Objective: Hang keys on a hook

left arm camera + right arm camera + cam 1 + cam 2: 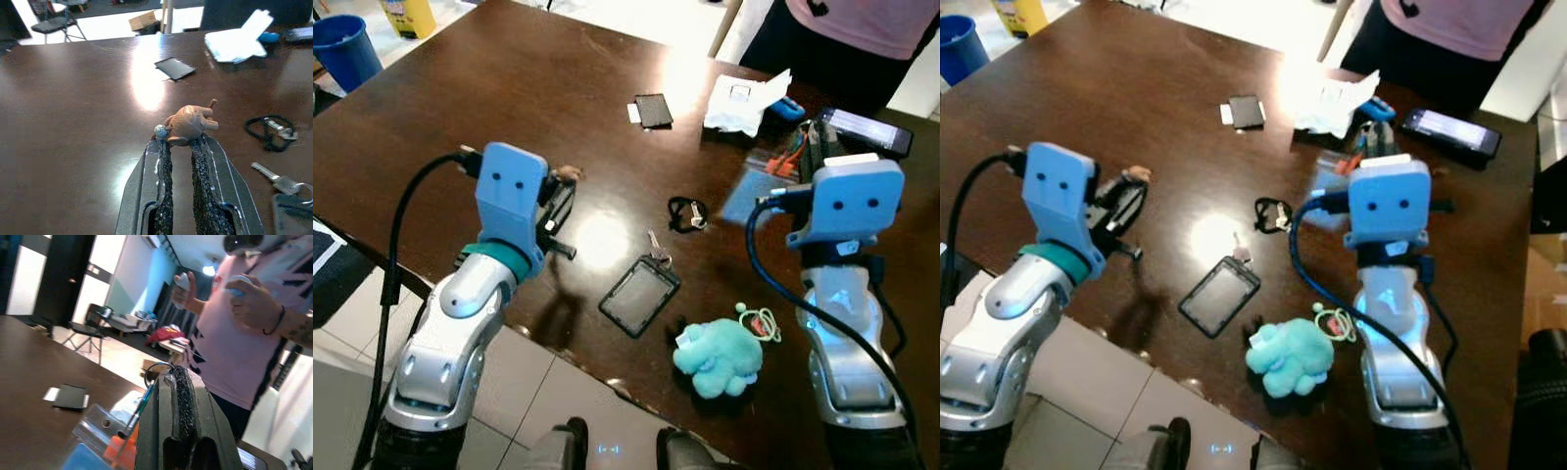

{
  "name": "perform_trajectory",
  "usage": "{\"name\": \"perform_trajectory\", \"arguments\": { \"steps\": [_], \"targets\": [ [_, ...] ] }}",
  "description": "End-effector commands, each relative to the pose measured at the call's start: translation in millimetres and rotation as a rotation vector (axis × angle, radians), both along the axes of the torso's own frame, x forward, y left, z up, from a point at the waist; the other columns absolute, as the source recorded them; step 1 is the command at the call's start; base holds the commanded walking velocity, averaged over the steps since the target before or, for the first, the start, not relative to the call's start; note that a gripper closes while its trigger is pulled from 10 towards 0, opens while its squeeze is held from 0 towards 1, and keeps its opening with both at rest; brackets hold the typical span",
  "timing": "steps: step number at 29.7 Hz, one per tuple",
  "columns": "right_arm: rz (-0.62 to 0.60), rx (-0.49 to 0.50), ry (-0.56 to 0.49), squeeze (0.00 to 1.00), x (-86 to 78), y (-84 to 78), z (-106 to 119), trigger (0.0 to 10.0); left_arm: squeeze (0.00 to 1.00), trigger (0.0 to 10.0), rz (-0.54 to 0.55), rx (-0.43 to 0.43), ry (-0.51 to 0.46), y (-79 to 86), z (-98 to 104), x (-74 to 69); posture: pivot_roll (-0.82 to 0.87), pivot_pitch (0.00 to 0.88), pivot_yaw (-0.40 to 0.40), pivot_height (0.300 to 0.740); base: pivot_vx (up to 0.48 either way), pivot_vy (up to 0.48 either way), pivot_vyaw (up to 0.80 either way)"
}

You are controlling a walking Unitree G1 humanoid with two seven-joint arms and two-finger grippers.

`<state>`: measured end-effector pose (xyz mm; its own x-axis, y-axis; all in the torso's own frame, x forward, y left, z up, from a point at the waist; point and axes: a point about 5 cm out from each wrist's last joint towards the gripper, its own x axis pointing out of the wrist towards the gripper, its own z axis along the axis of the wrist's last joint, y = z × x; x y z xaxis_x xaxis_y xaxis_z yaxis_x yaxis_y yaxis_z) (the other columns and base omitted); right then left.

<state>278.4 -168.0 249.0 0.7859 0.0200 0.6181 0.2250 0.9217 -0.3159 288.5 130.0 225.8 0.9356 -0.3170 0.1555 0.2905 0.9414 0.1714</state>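
Note:
A silver key [656, 250] lies on the dark wooden table [509, 98], joined to a clear card holder [639, 294]. A black looped strap with a metal key [685, 213] lies just beyond it. My left gripper [181, 139] hovers over the table left of the key, shut on a small brown figure [190, 123] at its fingertips. My right gripper [177, 372] is raised at the table's right side with its fingers pressed together. A thin dark wire loop [155, 369] shows beside its tip; I cannot tell if it is held.
A teal plush toy [718, 354] with a ring sits near the front edge. Farther back lie a small flat black square with a white card, white paper [744, 103], a clear bag with orange items [773, 166] and a phone [867, 132]. A person in a pink shirt [862, 29] stands behind the table.

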Motion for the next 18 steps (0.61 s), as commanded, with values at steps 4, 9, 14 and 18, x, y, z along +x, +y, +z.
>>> {"name": "perform_trajectory", "arguments": {
  "steps": [4, 9, 14, 18],
  "targets": [
    [-0.001, -0.021, -0.048, 0.0, -2.5, 1.9, 6, 10.0, 0.0, 10.0, 0.091, 0.015, -0.132, 4.7, 11, -0.7, 0.0, 0.088, 0.093, 0.74, 0.0, 0.0, 0.0],
    [-0.005, -0.017, -0.056, 0.0, -0.4, 3.1, 7, 10.0, 0.0, 10.0, 0.235, -0.009, -0.236, 10.6, 21, 2.6, 0.0, 0.088, 0.093, 0.74, 0.0, 0.0, 0.0],
    [0.004, -0.011, -0.036, 0.0, -0.7, 5.2, 2, 10.0, 0.0, 10.0, 0.383, 0.005, -0.4, 20.9, 43, -2.4, 0.0, 0.1, 0.096, 0.74, 0.0, 0.0, 0.0],
    [0.003, -0.01, -0.034, 0.0, -0.5, 5.2, 2, 10.0, 0.0, 10.0, 0.407, 0.067, -0.44, 20.1, 46, -3.2, 0.0, 0.107, 0.099, 0.74, 0.0, 0.0, 0.0]
  ]
}}
